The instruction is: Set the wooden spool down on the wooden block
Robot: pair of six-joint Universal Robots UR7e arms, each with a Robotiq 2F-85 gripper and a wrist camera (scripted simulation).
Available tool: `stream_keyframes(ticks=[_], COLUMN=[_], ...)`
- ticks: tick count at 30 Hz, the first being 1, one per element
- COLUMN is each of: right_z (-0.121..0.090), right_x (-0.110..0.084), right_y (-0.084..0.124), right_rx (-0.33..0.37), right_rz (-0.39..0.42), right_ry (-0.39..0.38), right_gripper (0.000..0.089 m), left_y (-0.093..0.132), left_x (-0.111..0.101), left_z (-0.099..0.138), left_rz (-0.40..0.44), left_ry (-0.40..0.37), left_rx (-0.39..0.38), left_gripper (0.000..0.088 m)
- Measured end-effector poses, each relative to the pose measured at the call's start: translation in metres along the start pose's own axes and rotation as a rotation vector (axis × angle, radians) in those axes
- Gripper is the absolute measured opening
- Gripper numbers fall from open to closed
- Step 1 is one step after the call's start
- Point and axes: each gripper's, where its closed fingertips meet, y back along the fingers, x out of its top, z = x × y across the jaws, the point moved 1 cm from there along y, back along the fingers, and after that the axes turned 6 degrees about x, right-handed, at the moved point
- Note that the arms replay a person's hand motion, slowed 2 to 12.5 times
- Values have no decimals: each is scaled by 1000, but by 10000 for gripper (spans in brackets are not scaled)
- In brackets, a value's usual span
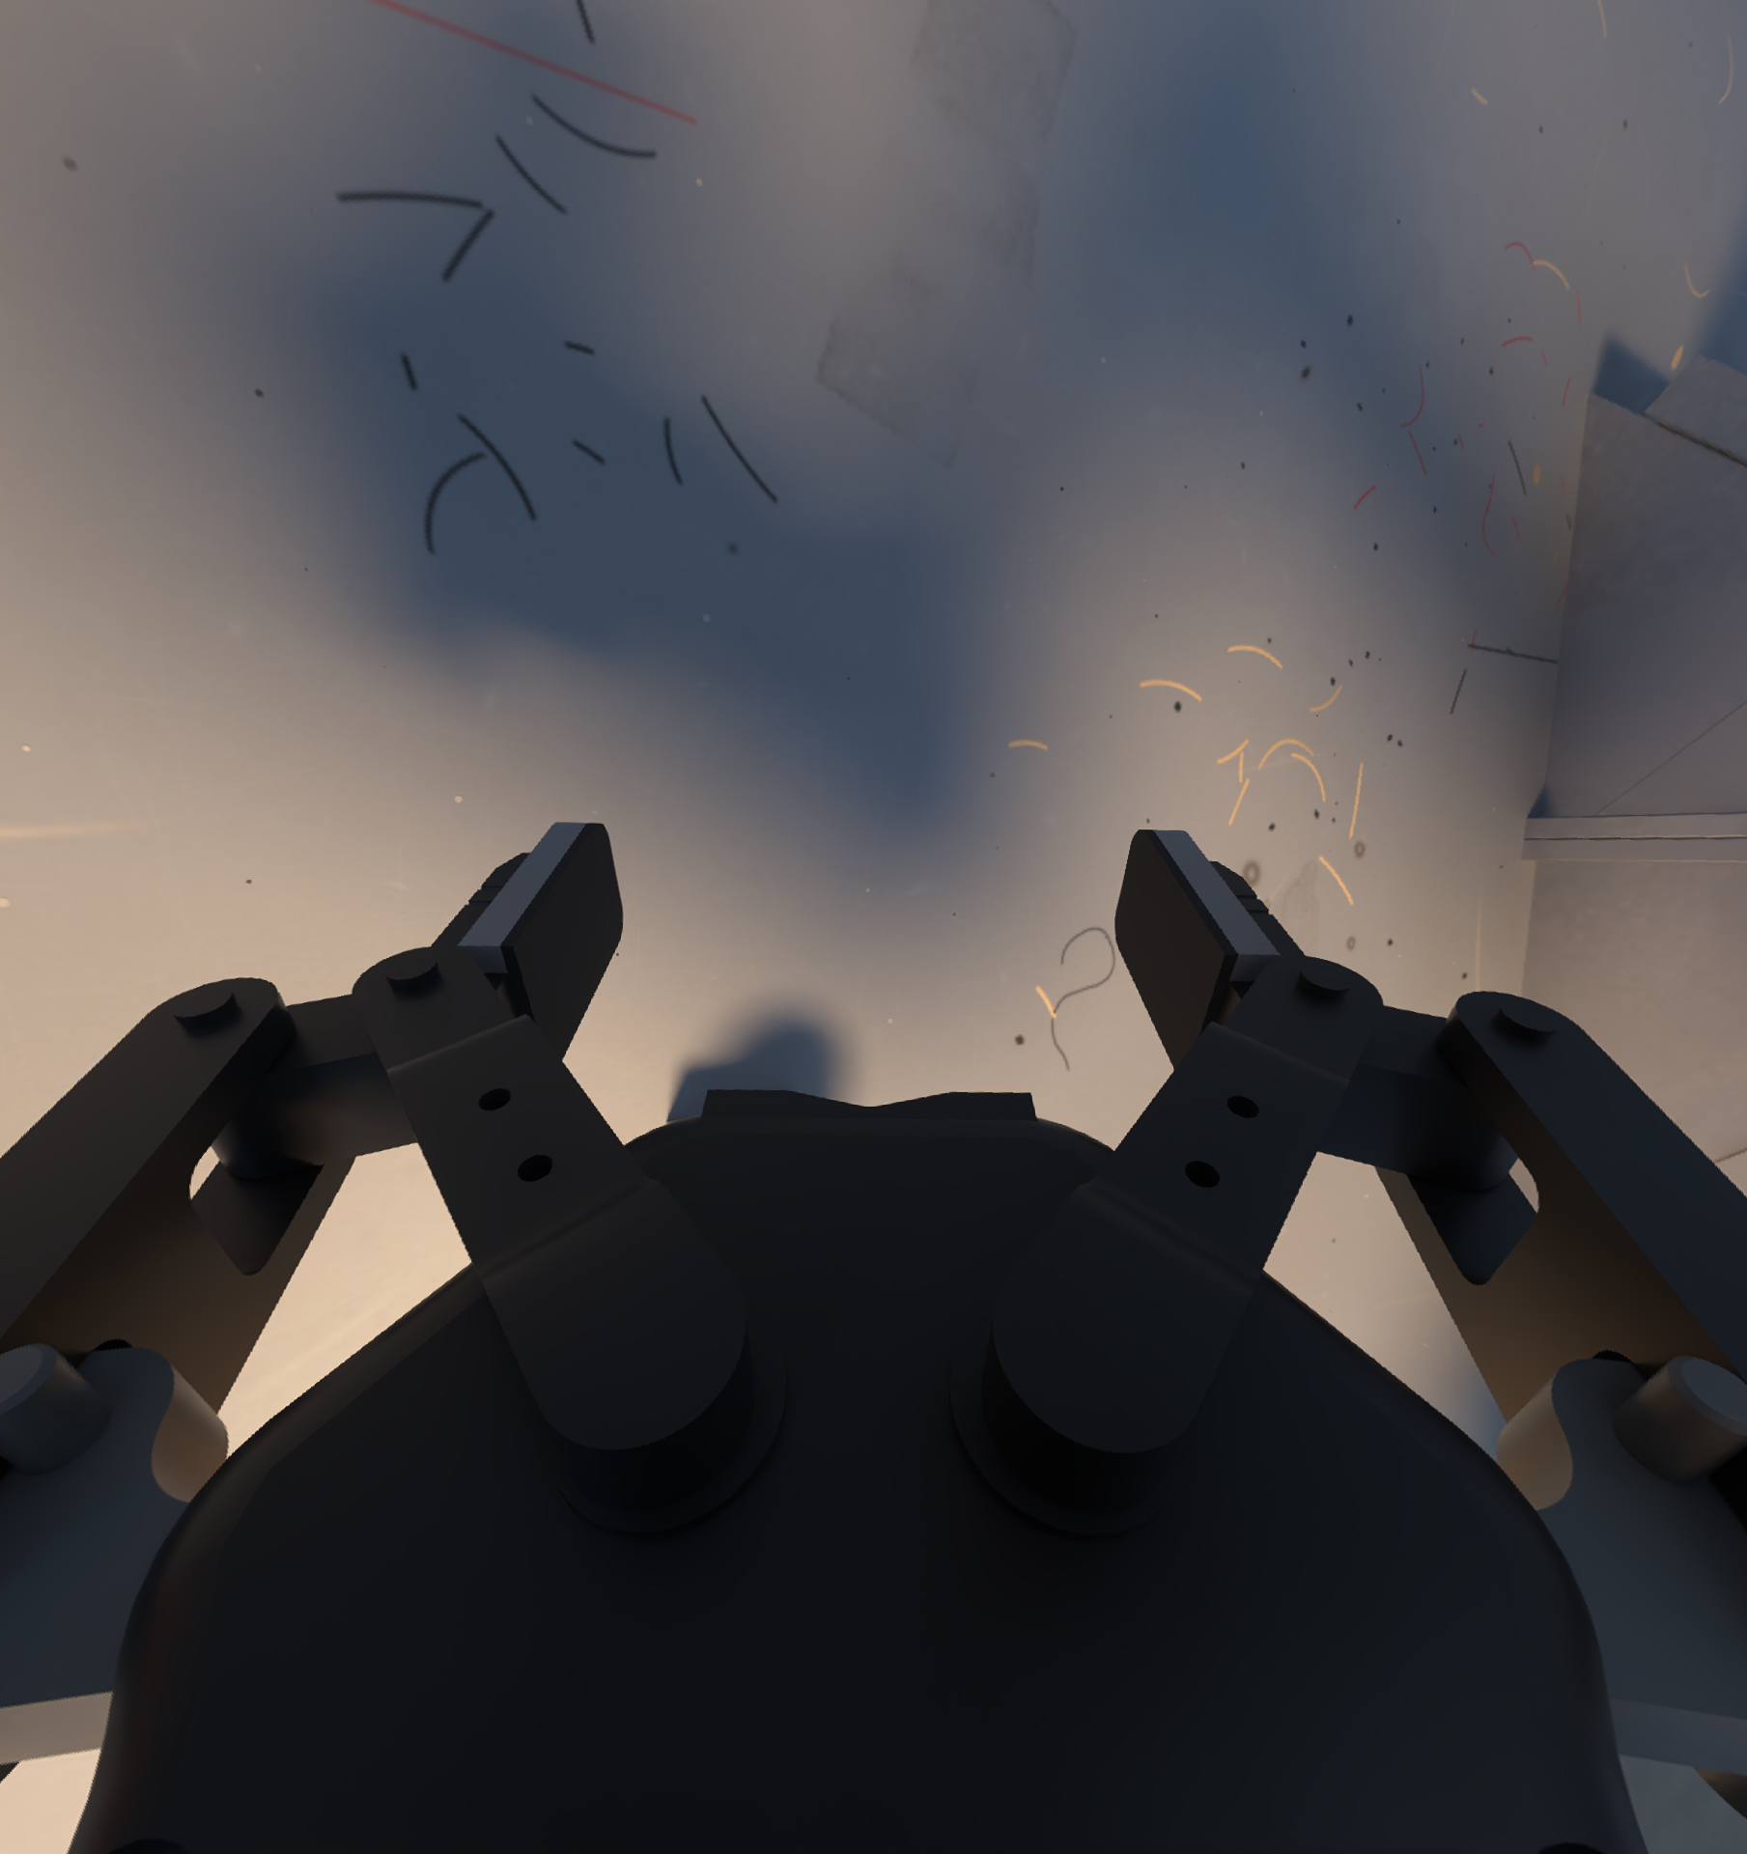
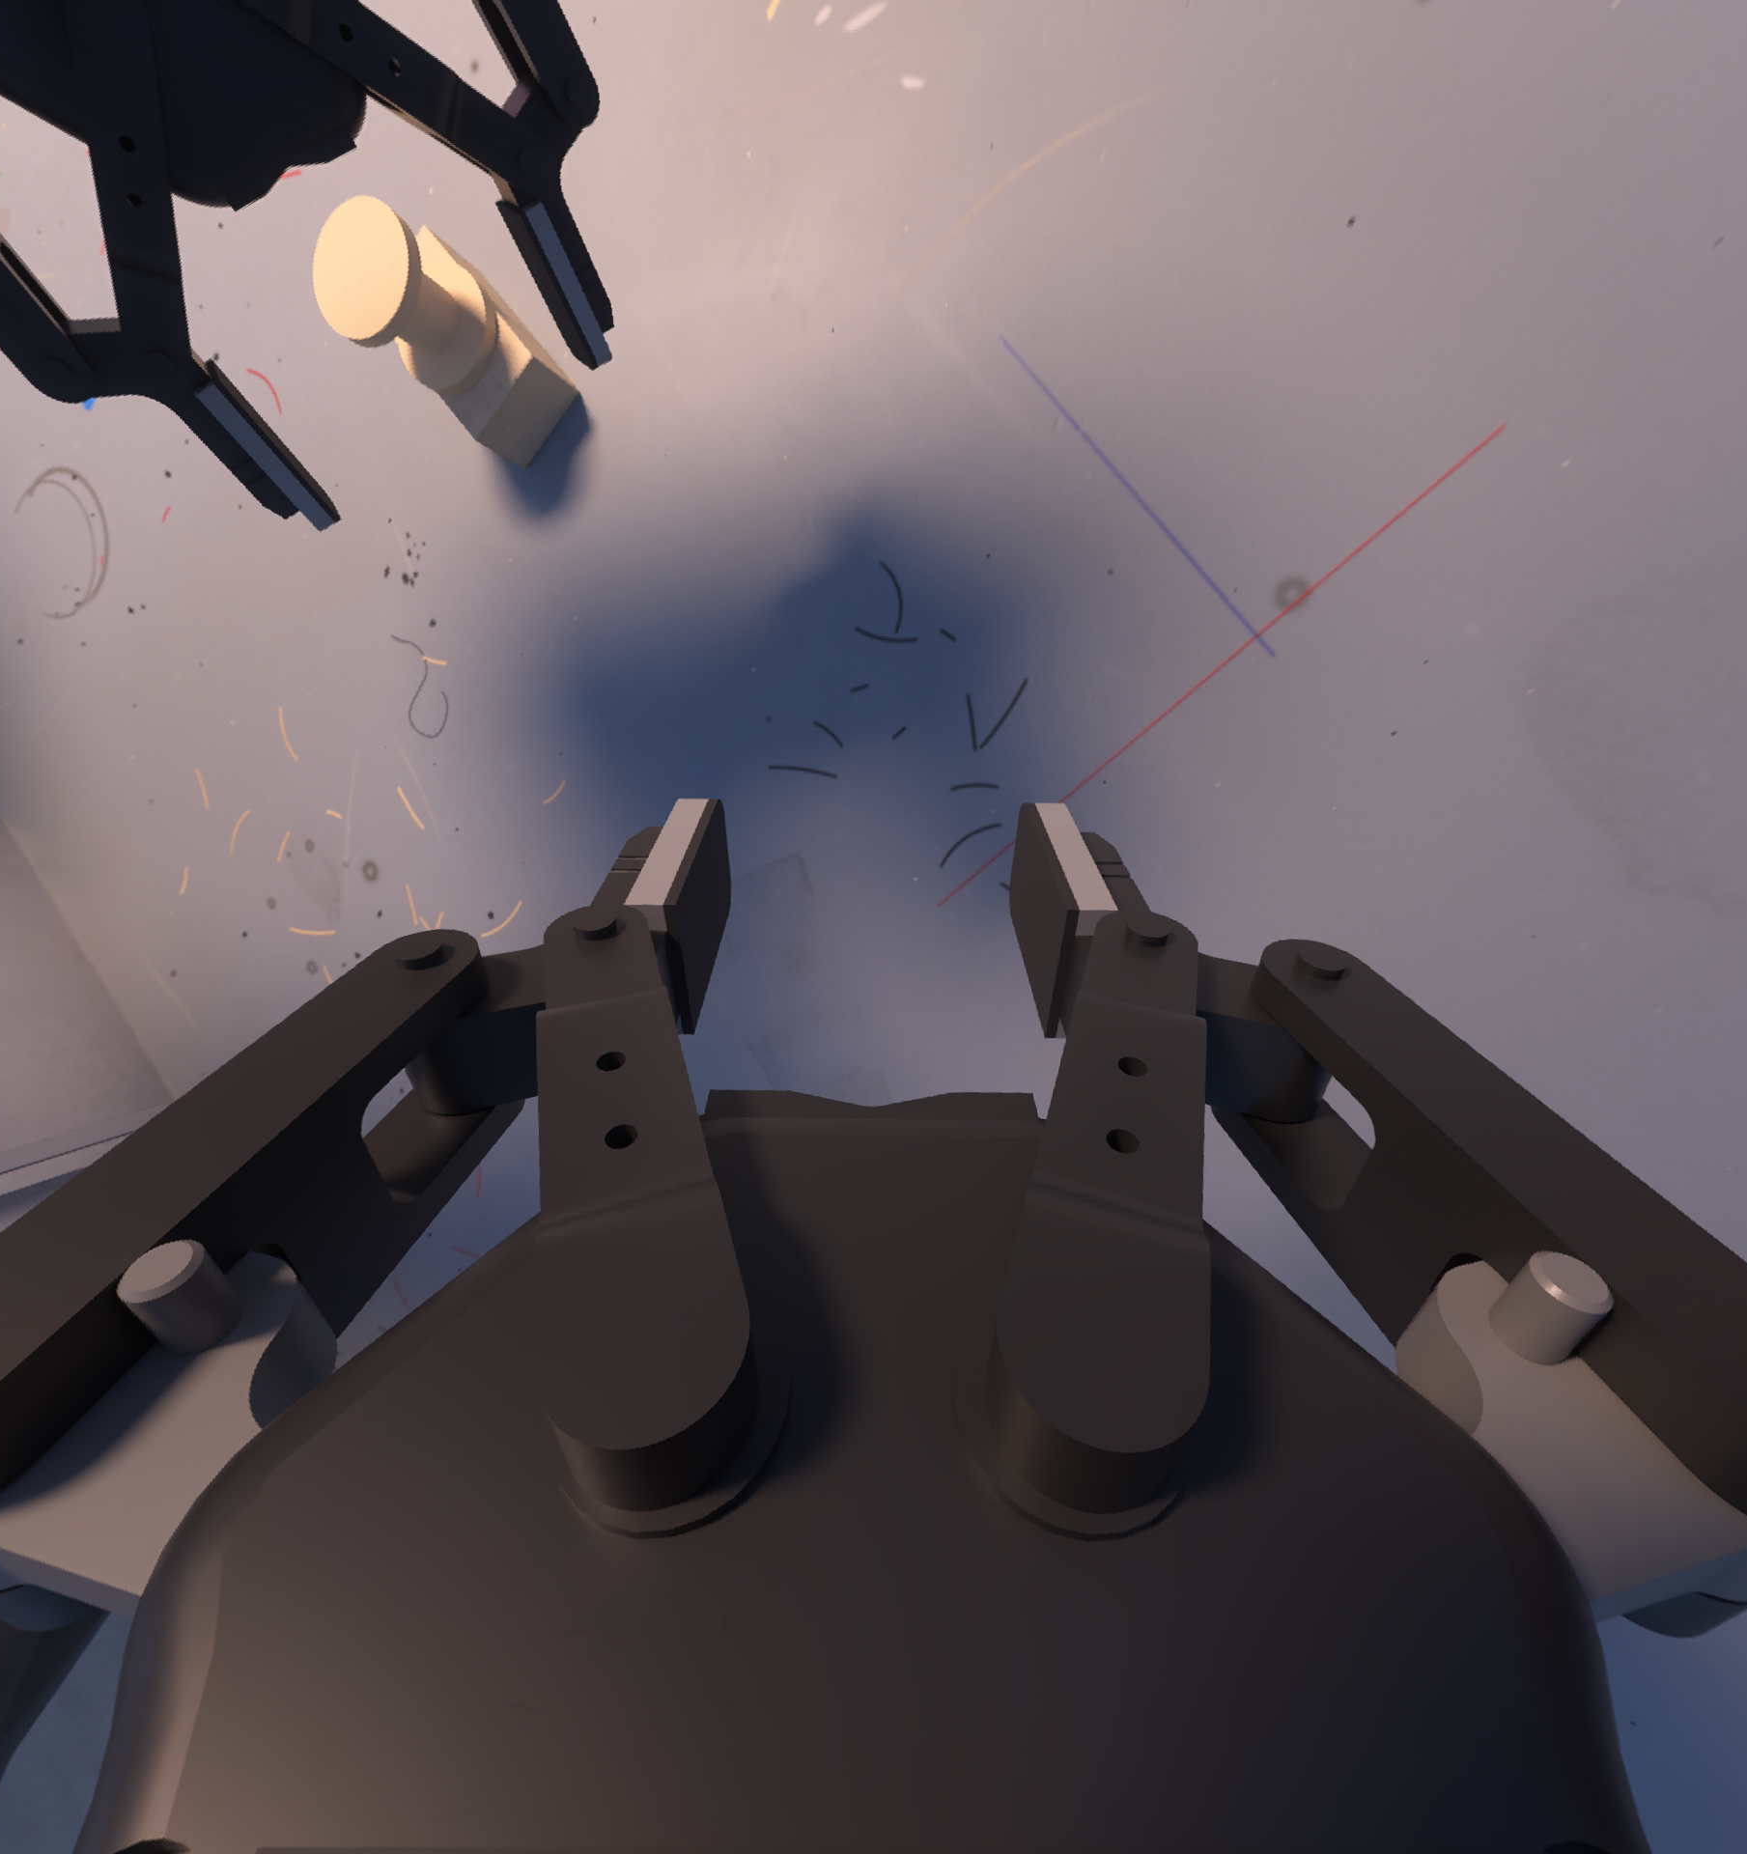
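The wooden spool (image 2: 417,301), judged light, rigid and best gripped at its waist, is seen on the wooden block (image 2: 523,406), both grippers spread empty.

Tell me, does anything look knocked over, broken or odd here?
Nothing stands out. The wooden spool stands upright on the wooden block, and both pincers, left and right, are open and empty. The table only shows scuffs and scribbles.

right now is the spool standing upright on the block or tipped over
Upright: the wooden spool stands on its end on the wooden block, with the open left gripper apart from it.
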Motion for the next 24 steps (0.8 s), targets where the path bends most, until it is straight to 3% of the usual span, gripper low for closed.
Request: stream_keyframes(ticks=[13, 18, 24], right_z=[33, 40, 49], right_x=[-13, -13, -12], right_y=[-21, -26, -30], right_rx=[241, 318, 363], right_rz=[-123, -148, -176], right_ry=[-164, -199, -205], right_gripper=[605, 629, 648], left_y=[-18, -22, -24], left_x=[11, 16, 21], left_z=[-10, -14, -18], left_rz=[-109, -140, -169], left_ry=[163, 219, 259], left_rx=[-123, -162, -191], left_gripper=[854, 854, 854])
